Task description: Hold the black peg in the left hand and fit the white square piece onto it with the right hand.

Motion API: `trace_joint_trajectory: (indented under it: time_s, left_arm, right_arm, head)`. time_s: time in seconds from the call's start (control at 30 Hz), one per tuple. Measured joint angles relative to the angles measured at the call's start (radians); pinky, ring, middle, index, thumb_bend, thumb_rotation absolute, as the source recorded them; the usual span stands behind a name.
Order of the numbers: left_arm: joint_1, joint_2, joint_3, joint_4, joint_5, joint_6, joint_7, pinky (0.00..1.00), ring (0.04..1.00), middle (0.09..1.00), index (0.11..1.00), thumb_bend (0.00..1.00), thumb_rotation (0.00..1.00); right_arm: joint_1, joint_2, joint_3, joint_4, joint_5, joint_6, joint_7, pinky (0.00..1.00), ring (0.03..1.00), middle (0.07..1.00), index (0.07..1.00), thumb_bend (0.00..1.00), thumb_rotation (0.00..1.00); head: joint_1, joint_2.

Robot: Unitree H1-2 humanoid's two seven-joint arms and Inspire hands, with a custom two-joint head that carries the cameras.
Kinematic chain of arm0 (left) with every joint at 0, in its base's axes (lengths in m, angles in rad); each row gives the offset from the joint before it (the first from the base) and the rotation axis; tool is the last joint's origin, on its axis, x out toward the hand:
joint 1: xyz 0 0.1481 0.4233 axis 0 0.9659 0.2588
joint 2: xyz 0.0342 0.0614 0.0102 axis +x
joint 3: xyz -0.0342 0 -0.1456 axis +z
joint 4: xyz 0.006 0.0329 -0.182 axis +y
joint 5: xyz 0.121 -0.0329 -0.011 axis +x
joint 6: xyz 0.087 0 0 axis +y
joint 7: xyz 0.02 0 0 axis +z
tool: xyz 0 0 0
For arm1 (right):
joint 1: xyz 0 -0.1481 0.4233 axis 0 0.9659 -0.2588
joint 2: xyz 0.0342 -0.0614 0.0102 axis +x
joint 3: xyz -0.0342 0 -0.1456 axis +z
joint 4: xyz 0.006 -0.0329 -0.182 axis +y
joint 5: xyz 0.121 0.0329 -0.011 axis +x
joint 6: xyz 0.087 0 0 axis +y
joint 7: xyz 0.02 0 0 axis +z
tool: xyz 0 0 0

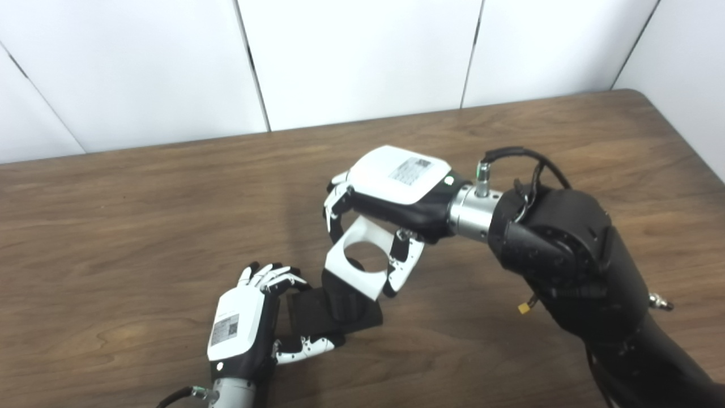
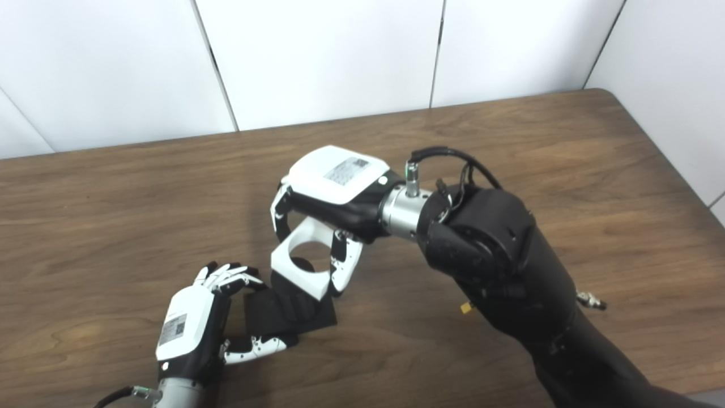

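The left hand (image 1: 241, 328) grips the black peg's flat base (image 1: 334, 309) low over the brown wooden worktop (image 1: 141, 238), steadying it (stub tilted up) while the right hand (image 1: 391, 190) clasps the white square plastic piece (image 1: 359, 258), hole over the stub.

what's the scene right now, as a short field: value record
left hand: shut on the black peg
black peg: flat base in the left hand, post points up toward the white piece
right hand: shut on the white piece
white piece: tilted, round hole over the post's tip, not yet seated
table: brown wood
fit: not yet begun
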Motion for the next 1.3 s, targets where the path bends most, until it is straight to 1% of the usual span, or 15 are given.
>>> trace_joint_trajectory:
  time_s: [0.1,0.43,0.6,0.8,1.1,1.3]
  left_arm:
    - [0.000,-0.001,-0.003,0.000,0.002,0.000,-0.001,0.98,0.870,0.786,0.485,0.52,0.05]
    - [0.000,-0.003,-0.005,0.000,0.004,0.001,0.000,0.97,0.868,0.783,0.485,0.52,0.05]
    - [0.000,-0.004,-0.006,0.000,0.004,0.001,0.000,0.97,0.867,0.783,0.485,0.52,0.05]
    - [0.000,-0.005,-0.008,-0.001,0.006,0.006,0.000,0.97,0.864,0.782,0.485,0.52,0.05]
    - [-0.001,-0.006,-0.011,-0.001,0.007,0.009,0.001,0.97,0.863,0.781,0.485,0.52,0.05]
    - [-0.001,-0.006,-0.012,-0.001,0.007,0.009,0.001,0.98,0.864,0.781,0.485,0.52,0.05]
  right_arm:
    - [0.009,0.003,0.000,0.001,-0.004,-0.011,-0.004,0.90,0.887,0.773,0.482,0.53,0.14]
    - [0.045,0.019,0.000,0.024,-0.008,-0.014,-0.017,0.91,0.889,0.778,0.482,0.53,0.14]
    - [0.046,0.038,-0.001,0.030,-0.006,-0.014,-0.025,0.90,0.892,0.786,0.482,0.53,0.14]
    - [0.046,0.041,0.000,0.036,-0.009,-0.014,-0.026,0.89,0.886,0.784,0.483,0.53,0.14]
    - [0.044,0.064,0.014,0.045,-0.027,-0.017,-0.034,0.92,0.890,0.781,0.482,0.53,0.14]
    - [0.041,0.074,0.029,0.054,-0.058,-0.042,-0.034,0.92,0.883,0.785,0.483,0.52,0.13]
  head:
    - [0.000,0.000]
    - [0.008,-0.003]
    - [0.011,-0.005]
    - [0.012,-0.005]
    - [0.014,-0.005]
    - [0.014,-0.003]
